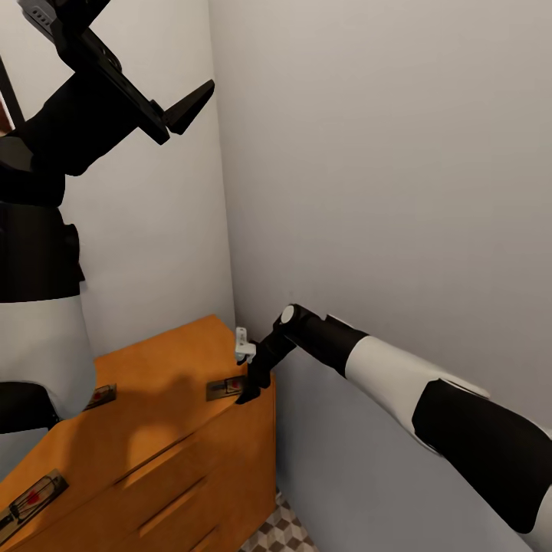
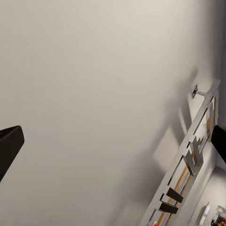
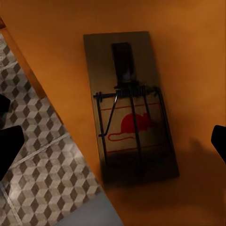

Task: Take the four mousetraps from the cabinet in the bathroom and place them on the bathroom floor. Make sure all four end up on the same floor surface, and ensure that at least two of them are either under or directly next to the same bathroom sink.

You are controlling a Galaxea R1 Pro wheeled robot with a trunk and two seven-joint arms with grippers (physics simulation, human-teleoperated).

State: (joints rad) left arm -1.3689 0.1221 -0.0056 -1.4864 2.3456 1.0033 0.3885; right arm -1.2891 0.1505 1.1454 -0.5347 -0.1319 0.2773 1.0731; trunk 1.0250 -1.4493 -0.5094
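Three mousetraps lie on top of the orange-brown cabinet: one near its right edge, one further left, one at the near left. My right gripper hangs open just above the right-edge trap. The right wrist view looks straight down on that mousetrap, a dark wooden slab with a wire spring and a red mouse print, lying between my spread fingertips. My left gripper is raised high by the wall, open and empty, its fingers facing bare wall.
The cabinet stands in a corner of two grey walls. A small white bracket sits on my right wrist. Cube-patterned floor tiles show beside the cabinet's right side. A chrome rack hangs on the wall.
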